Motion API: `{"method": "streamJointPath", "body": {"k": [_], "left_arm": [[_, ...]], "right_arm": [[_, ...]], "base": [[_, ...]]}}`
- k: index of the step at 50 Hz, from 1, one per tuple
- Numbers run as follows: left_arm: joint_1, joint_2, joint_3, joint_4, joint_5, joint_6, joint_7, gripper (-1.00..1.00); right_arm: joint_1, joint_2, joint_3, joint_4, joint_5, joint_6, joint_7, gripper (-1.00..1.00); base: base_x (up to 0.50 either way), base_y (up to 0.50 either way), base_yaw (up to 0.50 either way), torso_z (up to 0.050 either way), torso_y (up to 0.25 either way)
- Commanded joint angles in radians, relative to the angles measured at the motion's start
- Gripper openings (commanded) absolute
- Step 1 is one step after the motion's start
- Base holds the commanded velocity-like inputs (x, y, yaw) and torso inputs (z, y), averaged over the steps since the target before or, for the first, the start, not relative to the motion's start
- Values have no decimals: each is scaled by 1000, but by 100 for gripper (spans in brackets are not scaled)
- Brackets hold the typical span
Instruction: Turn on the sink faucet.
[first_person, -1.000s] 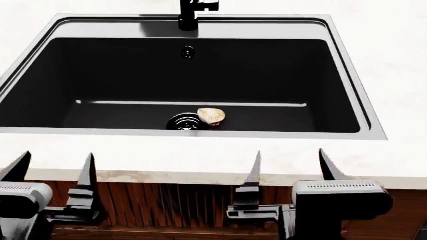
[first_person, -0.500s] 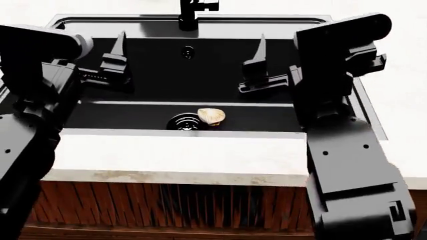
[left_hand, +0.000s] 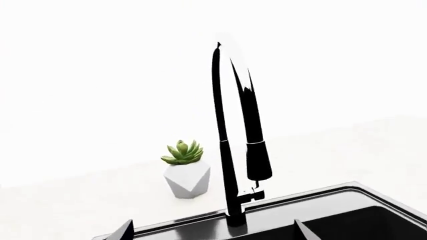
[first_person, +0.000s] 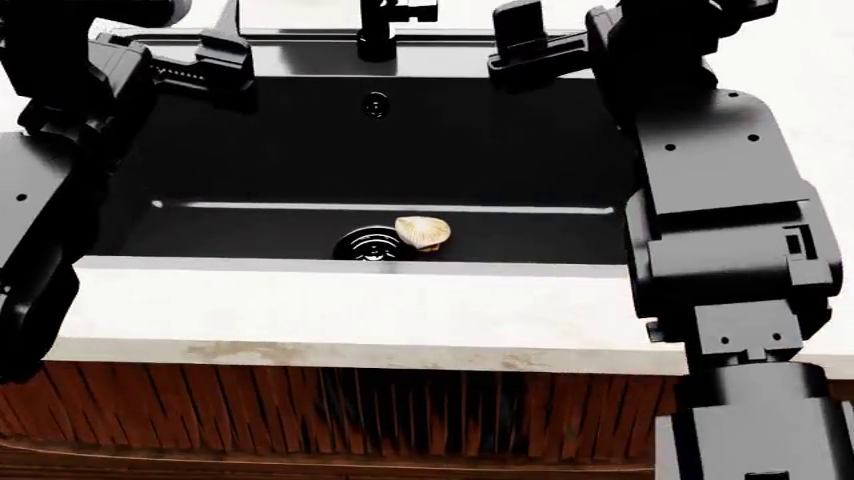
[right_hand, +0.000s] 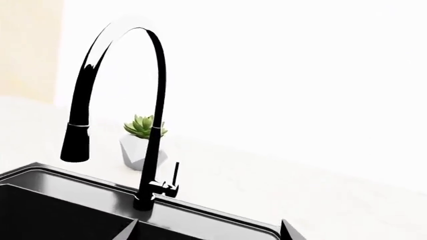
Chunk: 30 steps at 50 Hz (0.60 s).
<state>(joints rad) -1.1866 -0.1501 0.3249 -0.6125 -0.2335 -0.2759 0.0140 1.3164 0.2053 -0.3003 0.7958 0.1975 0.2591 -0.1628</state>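
The sink faucet (first_person: 378, 30) stands at the back rim of the sink (first_person: 334, 264), and only its base shows in the head view. It is a glossy black arched tap in the left wrist view (left_hand: 230, 150) and the right wrist view (right_hand: 157, 125). Its small side lever (right_hand: 175, 175) and thick spout end (right_hand: 75, 145) show clearly. My left gripper (first_person: 167, 45) is open over the sink's back left, to the faucet's left. My right gripper (first_person: 587, 35) is open over the back right. Both grippers (left_hand: 213, 235) (right_hand: 210, 232) are empty and short of the faucet.
A pale shell-like object (first_person: 423, 232) lies beside the chrome drain (first_person: 367, 243). The overflow hole (first_person: 378, 103) is on the back wall. A potted succulent (left_hand: 187, 170) stands on the counter behind the faucet. A white counter surrounds the sink.
Both arms have risen from below the counter's front edge and reached forward over the basin to its back rim, on either side of the faucet. Both grippers stay open.
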Motion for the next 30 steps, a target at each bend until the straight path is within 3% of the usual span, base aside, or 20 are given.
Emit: {"method": "streamJointPath", "body": {"k": [1, 19, 30], "left_arm": [[-41, -8, 13, -60, 15, 18, 2, 100], [-38, -6, 23, -103, 11, 43, 11, 100], [-38, -9, 23, -137, 8, 61, 12, 100]], "right_arm": [[61, -10, 5, 78, 11, -34, -27, 100], [71, -50, 5, 174, 24, -117, -46, 100], [75, -54, -8, 198, 19, -119, -53, 100]], "base": [[0, 0, 0, 0, 0], [0, 0, 0, 0, 0], [0, 0, 0, 0, -172]]}}
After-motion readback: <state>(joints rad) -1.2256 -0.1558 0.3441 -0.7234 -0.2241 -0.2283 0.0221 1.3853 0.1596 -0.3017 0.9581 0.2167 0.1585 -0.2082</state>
